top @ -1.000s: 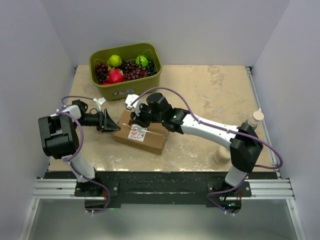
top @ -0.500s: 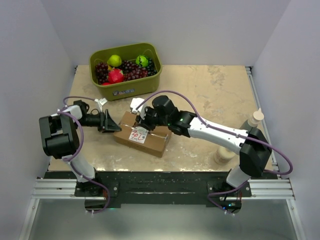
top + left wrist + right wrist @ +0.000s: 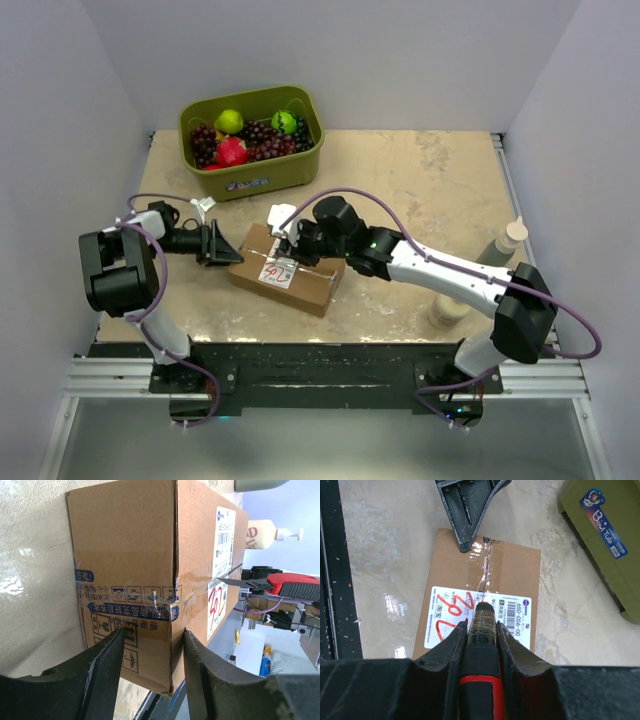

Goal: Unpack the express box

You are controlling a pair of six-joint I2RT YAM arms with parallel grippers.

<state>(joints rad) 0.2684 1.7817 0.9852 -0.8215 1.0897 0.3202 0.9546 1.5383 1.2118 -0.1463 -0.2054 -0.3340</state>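
Express box point(image 3: 300, 283) lies on the table point(image 3: 430, 180), its long axis pointing at the left gripper point(image 3: 225, 247).
Left jaws stand spread at the box's end; the right gripper point(image 3: 481, 628), above the label point(image 3: 445, 622), pinches a red-handled cutter point(image 3: 295, 584) aimed along the tape seam point(image 3: 485, 565).

The cutter point(image 3: 481, 630) hides its blade tip; from above, the express box point(image 3: 312, 286) label's small print is illegible.
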